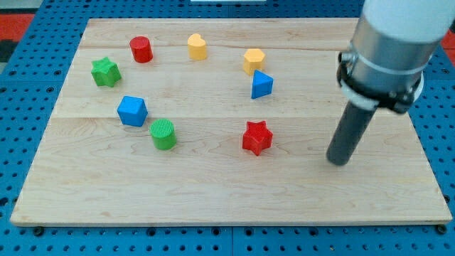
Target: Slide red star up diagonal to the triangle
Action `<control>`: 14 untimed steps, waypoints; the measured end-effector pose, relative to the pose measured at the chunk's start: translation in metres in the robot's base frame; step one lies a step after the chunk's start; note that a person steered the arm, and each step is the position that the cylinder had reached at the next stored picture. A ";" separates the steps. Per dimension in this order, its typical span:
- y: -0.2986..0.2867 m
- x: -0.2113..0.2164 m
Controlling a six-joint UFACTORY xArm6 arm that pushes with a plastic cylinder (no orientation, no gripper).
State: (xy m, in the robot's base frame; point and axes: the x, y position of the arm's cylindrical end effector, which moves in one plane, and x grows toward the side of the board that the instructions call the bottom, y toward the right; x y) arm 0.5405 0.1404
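You have nearly all the work left: the red star sits low on the counter, below the blue triangle and apart from it, while my tip rests on the wood well to the view's right of the star, touching no block. There is no hand here to open or close, only the bare rod. The counter is a pale wooden board on a blue pegboard, and little of the room beyond shows.
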 end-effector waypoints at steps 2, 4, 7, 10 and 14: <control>-0.107 -0.014; -0.122 -0.022; -0.088 -0.015; -0.082 -0.044; -0.161 -0.060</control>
State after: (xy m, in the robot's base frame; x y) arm 0.4810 -0.0209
